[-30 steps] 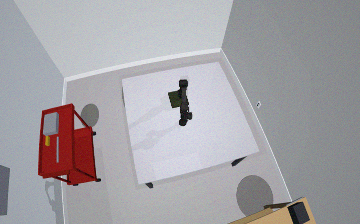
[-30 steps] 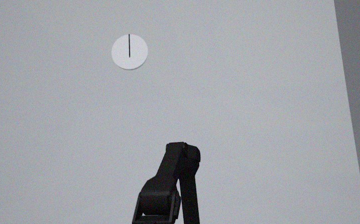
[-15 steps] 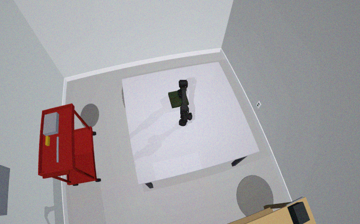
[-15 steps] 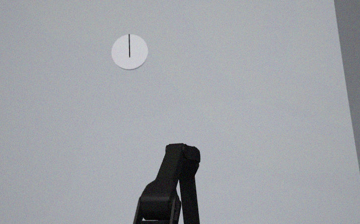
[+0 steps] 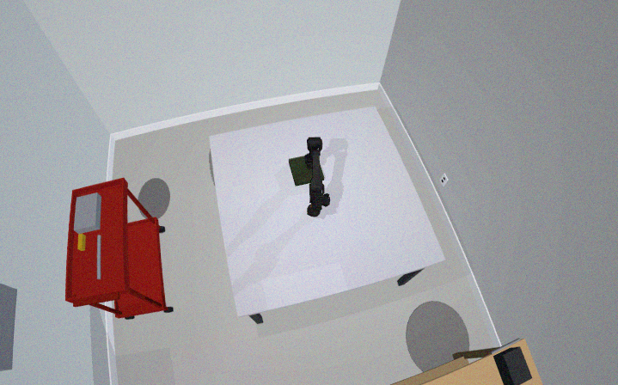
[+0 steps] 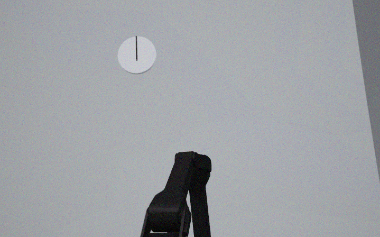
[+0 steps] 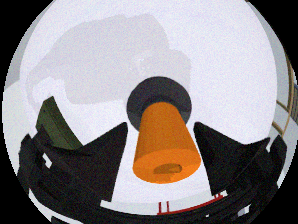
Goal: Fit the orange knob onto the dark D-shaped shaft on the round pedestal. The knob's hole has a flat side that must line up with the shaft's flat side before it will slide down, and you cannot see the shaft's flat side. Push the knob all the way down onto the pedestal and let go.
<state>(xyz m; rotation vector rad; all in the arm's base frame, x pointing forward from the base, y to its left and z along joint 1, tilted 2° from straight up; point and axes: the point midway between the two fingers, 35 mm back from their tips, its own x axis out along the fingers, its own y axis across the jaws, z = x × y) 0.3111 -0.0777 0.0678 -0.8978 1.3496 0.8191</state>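
The orange knob (image 7: 166, 135) stands over the dark round pedestal (image 7: 159, 87) in the wrist view, its narrower far end against the pedestal's middle. The near end face shows a recess with a flat side. No dark shaft shows; the knob hides it. My gripper (image 7: 161, 126) is open, with one black finger on each side of the knob and a gap showing on both sides. Whether the knob's base sits flush on the pedestal cannot be told. In the top view the dark arm hides knob and pedestal; the exterior view shows only upper arm parts.
A dark green block (image 5: 299, 173) (image 7: 61, 127) lies on the white table (image 5: 373, 215), beside and partly under the arm. It is left of the fingers in the wrist view. A red cart (image 5: 95, 286) stands off the table's left side. A wall clock (image 6: 144, 55) hangs behind the arm.
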